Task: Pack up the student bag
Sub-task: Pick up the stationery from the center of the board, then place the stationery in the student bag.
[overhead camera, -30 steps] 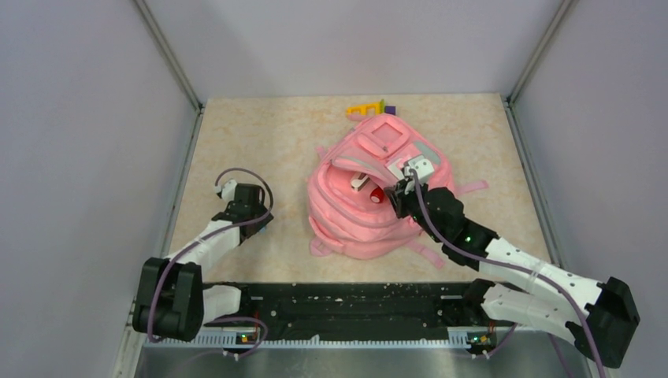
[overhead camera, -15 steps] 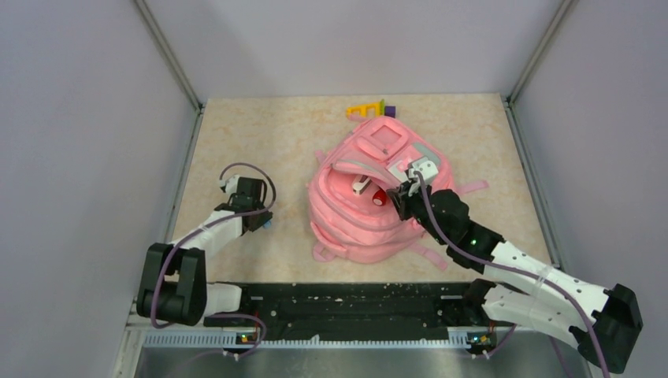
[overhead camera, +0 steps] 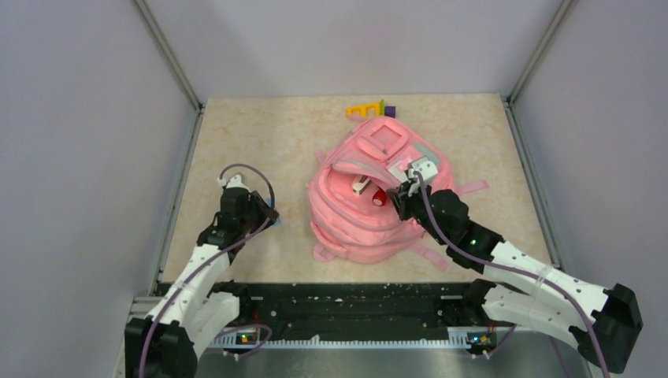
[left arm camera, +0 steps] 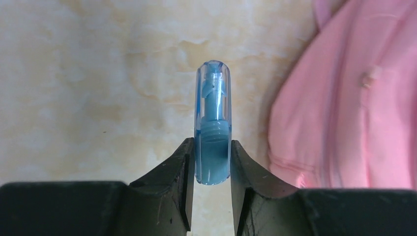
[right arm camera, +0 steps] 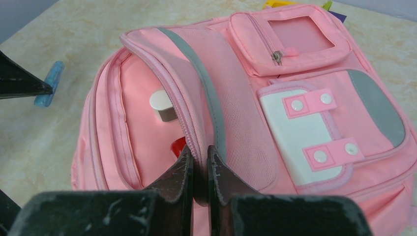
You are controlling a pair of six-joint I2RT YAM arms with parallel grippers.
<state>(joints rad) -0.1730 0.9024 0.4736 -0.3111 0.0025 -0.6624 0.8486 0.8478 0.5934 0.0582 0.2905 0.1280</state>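
The pink student bag (overhead camera: 378,189) lies on the table with its main pocket held open. My right gripper (right arm camera: 199,160) is shut on the zip edge of the bag's flap (right arm camera: 196,113) and holds it up. Inside the pocket I see a white-capped item (right arm camera: 162,105) and a red item (right arm camera: 178,146). My left gripper (left arm camera: 212,167) is shut on a clear blue marker (left arm camera: 213,128), held just left of the bag (left arm camera: 354,108). In the top view the left gripper (overhead camera: 264,216) sits left of the bag. The marker also shows in the right wrist view (right arm camera: 49,83).
A yellow and purple toy (overhead camera: 369,108) lies behind the bag at the table's far edge. Grey walls enclose the table on the left, right and back. A black rail (overhead camera: 346,303) runs along the near edge.
My left arm has swung its base and forearm, bringing the gripper with the blue marker slightly right toward the bag. The right gripper holds the flap about where it was.
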